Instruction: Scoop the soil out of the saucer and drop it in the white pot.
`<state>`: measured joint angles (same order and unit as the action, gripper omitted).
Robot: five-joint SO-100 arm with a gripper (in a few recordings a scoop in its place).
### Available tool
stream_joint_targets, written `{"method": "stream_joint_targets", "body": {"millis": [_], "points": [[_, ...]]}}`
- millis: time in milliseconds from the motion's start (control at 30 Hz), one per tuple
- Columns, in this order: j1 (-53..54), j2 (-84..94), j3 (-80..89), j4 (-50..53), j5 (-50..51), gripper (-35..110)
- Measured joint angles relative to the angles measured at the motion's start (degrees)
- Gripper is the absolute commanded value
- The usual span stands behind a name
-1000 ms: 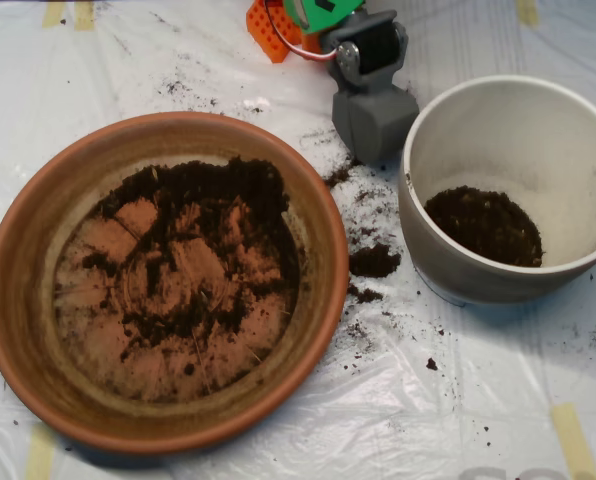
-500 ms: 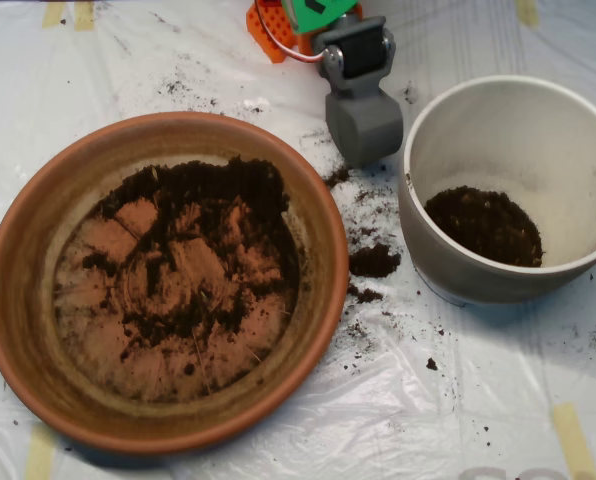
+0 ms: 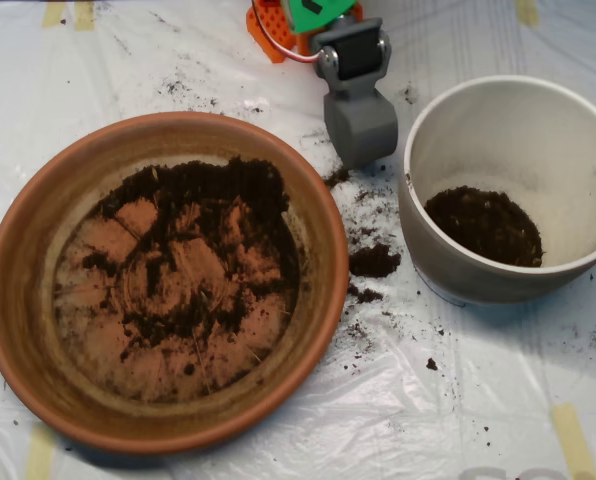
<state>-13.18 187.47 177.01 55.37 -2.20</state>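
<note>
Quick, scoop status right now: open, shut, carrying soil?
Scoop: looks shut, between the saucer and the white pot; any soil inside is hidden.

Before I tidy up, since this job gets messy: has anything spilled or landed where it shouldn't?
Yes. Loose soil lies on the white sheet between the saucer and the white pot, with a clump and crumbs below the scoop. More specks dot the sheet above the saucer.
</note>
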Motion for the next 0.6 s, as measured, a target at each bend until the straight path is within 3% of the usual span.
{"method": "stream_joint_targets", "body": {"millis": [600], "points": [[1.0, 0.0, 0.0, 0.0, 0.9, 0]]}}
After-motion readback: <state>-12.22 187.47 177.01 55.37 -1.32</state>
